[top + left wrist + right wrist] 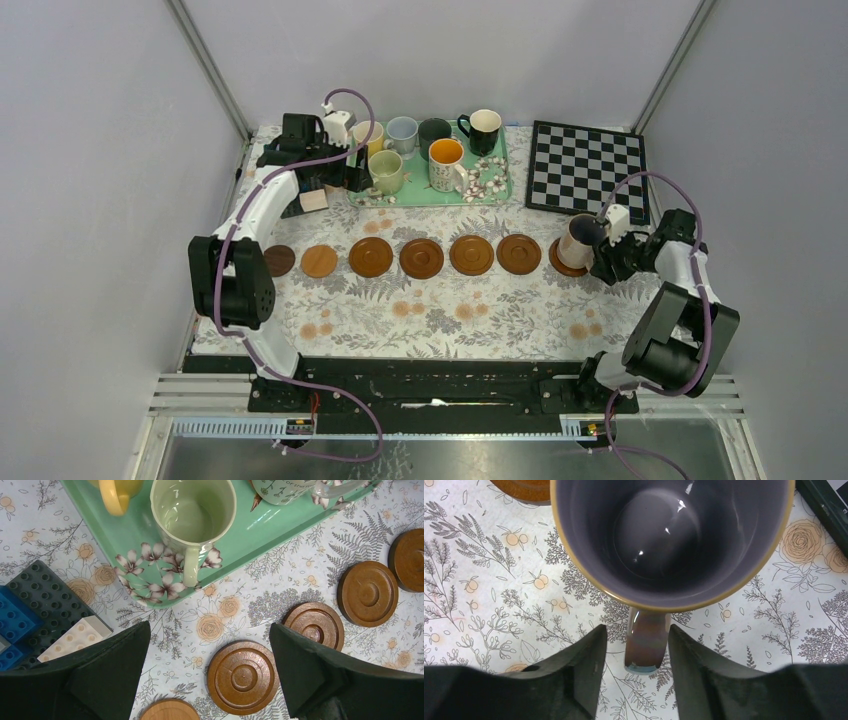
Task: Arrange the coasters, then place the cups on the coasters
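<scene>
The desk [430, 315] under its flowered cloth is carrying everything. At its far right one black-and-white checkerboard [585, 170] is lying flat, and just left of it one green floral tray [494, 186] is holding six cups: yellow [373, 132], pale blue [402, 131], dark green [434, 130], black with a white inside [484, 128], pale green [386, 171] and floral with an orange inside [446, 160].

The left gripper [209, 627] is hanging over the cloth by the tray's left end with its jaws spread wide and nothing between them, the pale green cup's handle pointing toward it.

The right gripper [636, 627] is sitting at the seventh cup, the pinkish one [577, 240]. Its jaws are standing narrow on either side of the handle, with cloth showing between one finger [584, 665] and the handle, so they are not pressing it from both sides.

Seven coasters [421, 258] are lying in one row across the middle of the desk. Six are bare, and the rightmost coaster [560, 267] is showing its edge from under the pinkish cup.

Beside the tray's left end a small cluster of building blocks [45, 597], grey, blue and cream, is lying on the cloth.
</scene>
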